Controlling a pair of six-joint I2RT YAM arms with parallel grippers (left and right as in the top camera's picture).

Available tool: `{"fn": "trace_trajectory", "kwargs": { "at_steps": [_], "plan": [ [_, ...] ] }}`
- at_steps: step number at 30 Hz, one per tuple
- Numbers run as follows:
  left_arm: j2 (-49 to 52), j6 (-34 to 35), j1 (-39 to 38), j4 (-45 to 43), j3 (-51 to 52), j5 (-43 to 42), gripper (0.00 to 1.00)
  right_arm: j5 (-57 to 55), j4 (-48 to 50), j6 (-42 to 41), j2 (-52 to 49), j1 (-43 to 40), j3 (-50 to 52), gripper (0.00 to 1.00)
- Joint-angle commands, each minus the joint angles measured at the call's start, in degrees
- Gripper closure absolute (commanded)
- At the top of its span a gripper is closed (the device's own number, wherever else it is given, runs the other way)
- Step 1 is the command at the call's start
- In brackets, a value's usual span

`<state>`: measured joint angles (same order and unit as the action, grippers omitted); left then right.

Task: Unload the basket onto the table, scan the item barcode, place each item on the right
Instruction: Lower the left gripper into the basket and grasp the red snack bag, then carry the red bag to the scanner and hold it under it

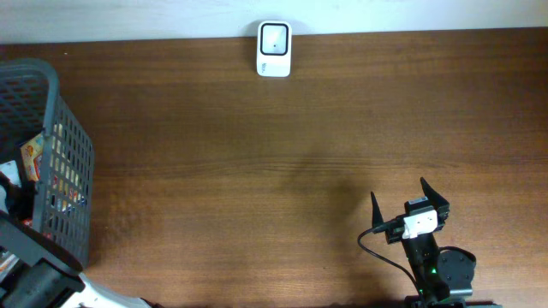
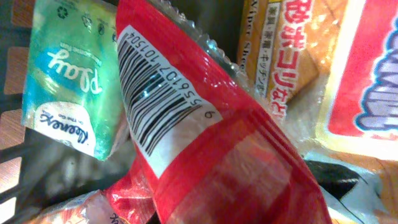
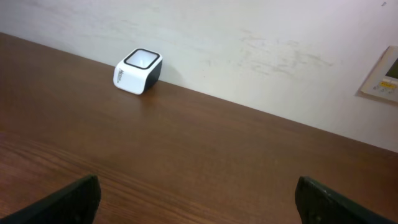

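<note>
Left fingers clenched, seemingly on red packet (image 2: 236,162) in basket (image 1: 73,145), lower left; right fingers (image 3: 68,202) spread. Pick step; next lift, show barcode (image 2: 155,93) to scanner (image 1: 274,49), top centre.

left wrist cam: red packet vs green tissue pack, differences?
Look: red packet is glossy film with a white barcode label facing the camera; green tissue pack is mint with white script, no barcode showing. Pose: red packet lies diagonally, nearer the lens, overlapping the green tissue pack's edge. Both are wrapped packs.
</note>
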<state>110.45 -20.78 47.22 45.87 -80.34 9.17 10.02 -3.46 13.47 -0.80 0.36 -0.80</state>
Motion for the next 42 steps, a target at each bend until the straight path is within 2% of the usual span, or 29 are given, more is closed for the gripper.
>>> {"fn": "trace_trajectory", "kwargs": {
  "at_steps": [1, 5, 9, 13, 17, 18, 21, 25, 33, 37, 38, 39, 41, 42],
  "plan": [
    [-4.5, 3.3, -1.0, 1.6, -3.8, -4.0, 1.0, -0.1, -0.2, -0.4, 0.4, 0.1, 0.5, 0.01],
    [-13.6, 14.5, -3.1, 1.4, -10.6, -4.0, 1.0, -0.1, -0.2, -0.4, 0.4, 0.1, 0.5, 0.01],
    [-23.3, 19.9, -7.0, -0.4, -14.1, -4.0, 1.0, -0.1, -0.2, -0.4, 0.4, 0.1, 0.5, 0.01],
    [-31.8, 20.1, -14.1, -4.5, -14.4, -4.0, 1.0, -0.1, -0.2, -0.4, 0.4, 0.1, 0.5, 0.01],
    [-35.5, 19.6, -27.2, -5.3, -14.4, -4.3, 1.0, -0.1, -0.2, -0.4, 0.4, 0.1, 0.5, 0.01],
    [-35.3, 17.7, -31.6, -5.1, -14.3, -4.5, 1.0, -0.1, -0.2, -0.4, 0.4, 0.1, 0.5, 0.01],
    [-32.1, 12.8, -44.5, -4.9, -13.2, -4.4, 1.0, -0.1, -0.2, -0.4, 0.4, 0.1, 0.5, 0.01],
    [-23.3, 9.4, -57.0, -4.2, -12.4, -4.4, 1.0, -0.1, -0.2, -0.4, 0.4, 0.1, 0.5, 0.01],
    [-0.9, 8.7, -70.2, -5.7, -12.4, -4.9, 1.0, -0.1, -0.2, -0.4, 0.4, 0.1, 0.5, 0.01],
    [6.2, 8.7, -74.4, -9.4, -12.4, -4.9, 1.0, -0.1, -0.2, -0.4, 0.4, 0.1, 0.5, 0.01],
    [7.0, 8.7, -74.9, -9.9, -12.4, -4.9, 0.9, -0.1, -0.2, -0.4, 0.4, 0.1, 0.5, 0.01],
    [7.4, 8.7, -75.3, -10.3, -12.4, -4.9, 0.74, -0.1, -0.2, -0.4, 0.4, 0.1, 0.5, 0.01],
    [7.6, 8.7, -75.7, -11.2, -12.4, -4.9, 0.33, -0.1, -0.2, -0.4, 0.4, 0.1, 0.5, 0.01],
    [7.6, 8.7, -75.7, -11.9, -12.4, -4.9, 0.09, -0.1, -0.2, -0.4, 0.4, 0.1, 0.5, 0.01]
  ]
}}
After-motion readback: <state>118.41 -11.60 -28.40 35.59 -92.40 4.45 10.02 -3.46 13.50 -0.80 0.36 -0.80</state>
